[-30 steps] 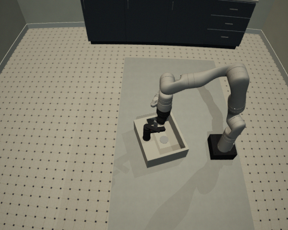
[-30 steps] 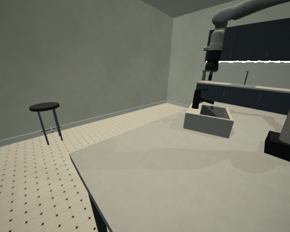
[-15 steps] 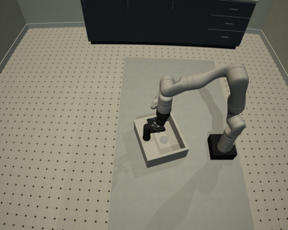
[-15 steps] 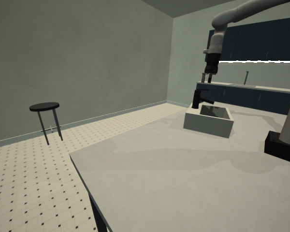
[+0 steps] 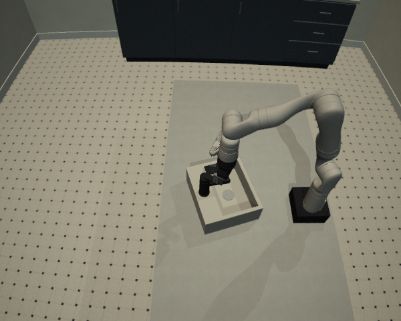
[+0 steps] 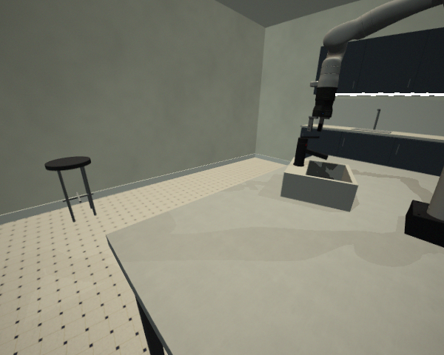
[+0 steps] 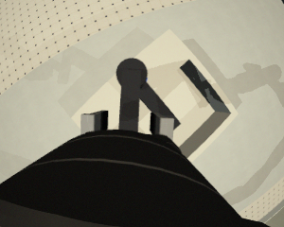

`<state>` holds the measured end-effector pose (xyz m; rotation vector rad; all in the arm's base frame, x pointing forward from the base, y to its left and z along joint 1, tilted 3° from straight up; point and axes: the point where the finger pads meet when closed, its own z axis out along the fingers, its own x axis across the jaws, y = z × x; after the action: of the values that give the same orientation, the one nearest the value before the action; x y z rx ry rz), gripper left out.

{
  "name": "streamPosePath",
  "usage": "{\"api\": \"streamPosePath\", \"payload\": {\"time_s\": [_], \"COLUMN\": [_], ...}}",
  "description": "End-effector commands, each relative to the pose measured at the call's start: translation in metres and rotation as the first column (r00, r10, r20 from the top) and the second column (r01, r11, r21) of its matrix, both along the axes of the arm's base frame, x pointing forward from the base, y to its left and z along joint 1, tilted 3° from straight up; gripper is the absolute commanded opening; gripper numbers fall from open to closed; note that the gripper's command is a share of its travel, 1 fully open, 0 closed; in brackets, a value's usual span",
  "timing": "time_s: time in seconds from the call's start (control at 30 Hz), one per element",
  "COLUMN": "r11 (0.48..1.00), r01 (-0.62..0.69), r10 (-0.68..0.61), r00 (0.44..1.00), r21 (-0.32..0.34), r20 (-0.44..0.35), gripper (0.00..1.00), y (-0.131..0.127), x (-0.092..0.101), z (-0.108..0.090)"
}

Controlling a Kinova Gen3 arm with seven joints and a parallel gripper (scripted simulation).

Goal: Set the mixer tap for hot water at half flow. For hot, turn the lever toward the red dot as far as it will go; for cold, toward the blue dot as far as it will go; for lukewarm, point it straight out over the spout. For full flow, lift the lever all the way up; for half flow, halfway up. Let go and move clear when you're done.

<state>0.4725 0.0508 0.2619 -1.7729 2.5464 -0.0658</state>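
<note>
While its fingers stood spread as wide as they go with nothing between them, the gripper (image 6: 315, 124) hung just above the mixer tap (image 6: 299, 151), touching neither the tap nor its lever (image 6: 309, 137). That black tap stood on the middle of the left rim of the pale square sink basin (image 6: 317, 188), its spout (image 6: 316, 153) reaching out over the bowl. Seen from the wrist, the two fingertips straddled the lever (image 7: 129, 106) from above, well apart from each other.

Open pincer (image 6: 315, 124) just above lever (image 6: 309, 137); basin wall (image 6: 317, 189) apart below
</note>
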Motion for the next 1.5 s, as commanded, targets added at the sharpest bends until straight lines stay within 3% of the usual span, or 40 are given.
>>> {"api": "streamPosePath", "payload": {"time_s": [0.0,1.47], "r11": [1.000,1.000], "r01": [0.001,0.001], "r10": [-0.001,-0.001], "r00": [1.000,1.000], "r21": [0.003,0.003], "r20": [-0.005,-0.011], "gripper": [1.00,1.00], "y": [0.0028,0.0029], "x": [-0.0010,-0.0027], "z": [-0.0064,-0.0125]}}
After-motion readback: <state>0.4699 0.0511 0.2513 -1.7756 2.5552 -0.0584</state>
